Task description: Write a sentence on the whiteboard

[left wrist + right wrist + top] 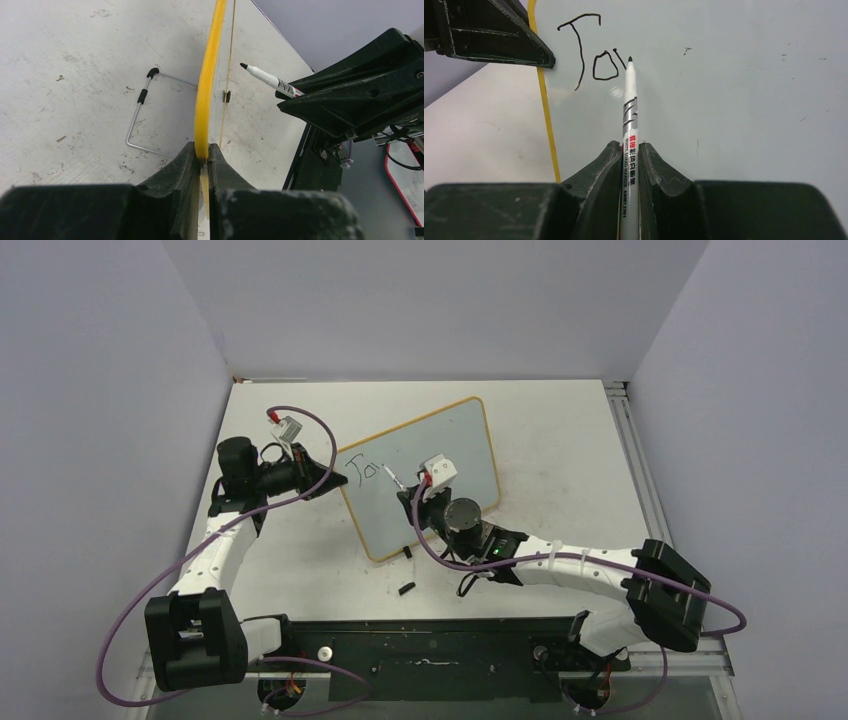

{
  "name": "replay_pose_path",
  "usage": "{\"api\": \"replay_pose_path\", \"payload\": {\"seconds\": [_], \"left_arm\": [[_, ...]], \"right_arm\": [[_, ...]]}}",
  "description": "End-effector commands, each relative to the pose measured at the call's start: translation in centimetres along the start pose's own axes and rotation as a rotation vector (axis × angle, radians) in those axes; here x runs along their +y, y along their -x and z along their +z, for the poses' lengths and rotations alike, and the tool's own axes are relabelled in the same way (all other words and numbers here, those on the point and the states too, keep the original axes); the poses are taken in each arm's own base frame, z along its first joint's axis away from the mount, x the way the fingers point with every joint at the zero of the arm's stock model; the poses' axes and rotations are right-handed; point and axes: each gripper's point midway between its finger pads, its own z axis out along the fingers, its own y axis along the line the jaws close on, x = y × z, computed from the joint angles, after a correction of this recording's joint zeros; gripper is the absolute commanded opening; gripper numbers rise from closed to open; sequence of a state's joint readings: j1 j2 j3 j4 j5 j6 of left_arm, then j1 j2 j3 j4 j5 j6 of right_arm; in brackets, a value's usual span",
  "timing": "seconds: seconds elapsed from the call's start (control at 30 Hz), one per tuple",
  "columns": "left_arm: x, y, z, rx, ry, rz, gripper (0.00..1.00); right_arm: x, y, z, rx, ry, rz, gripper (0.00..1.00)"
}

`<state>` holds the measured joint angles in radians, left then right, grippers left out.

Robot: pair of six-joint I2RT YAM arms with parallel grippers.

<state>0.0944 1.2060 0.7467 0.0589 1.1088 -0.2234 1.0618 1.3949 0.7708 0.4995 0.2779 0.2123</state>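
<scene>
Illumination is bright, diffuse and even, coming from overhead. Shadows on the worktop (560, 440) are faint and soft. The glossy whiteboard (734, 75) shows one small glare spot beside the marker (629, 100). Wrist views soften at the near edge.

Top view looks down from behind the arms over the whole tabletop (570, 440). Both wrist views sit close behind their fingers (182, 167), sharing the whiteboard (734, 80), seemingly its left edge.

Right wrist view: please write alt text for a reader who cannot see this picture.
The right gripper holds a white marker, its tip beside the black letters "Jo" and a started stroke on the whiteboard. At the upper left, the left gripper grips the board's yellow frame.
</scene>
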Motion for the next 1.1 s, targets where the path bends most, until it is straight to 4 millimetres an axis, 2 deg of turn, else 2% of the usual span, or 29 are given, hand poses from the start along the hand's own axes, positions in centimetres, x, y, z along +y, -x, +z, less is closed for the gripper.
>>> {"api": "replay_pose_path", "payload": {"seconds": [0.0,0.27,0.5,0.83,1.07], "left_arm": [[-0.9,1.5,-0.3,-0.022,-0.021,0.064,0.0],[-0.9,1.4,-0.3,-0.021,-0.021,0.063,0.0],[-1.0,1.4,-0.3,-0.022,-0.023,0.066,0.0],[-1.0,1.4,-0.3,-0.022,-0.025,0.065,0.0],[-1.0,1.4,-0.3,-0.022,-0.027,0.065,0.0]], "right_arm": [[0.0,4.1,0.2,-0.094,-0.016,0.012,0.05],[-0.5,4.5,1.3,-0.1,-0.022,0.011,0.05],[-1.0,3.9,2.0,-0.087,-0.031,0.013,0.05],[-0.8,2.2,2.6,-0.042,-0.018,0.006,0.05],[-1.0,0.4,1.9,-0.004,-0.019,0.025,0.05]]}}
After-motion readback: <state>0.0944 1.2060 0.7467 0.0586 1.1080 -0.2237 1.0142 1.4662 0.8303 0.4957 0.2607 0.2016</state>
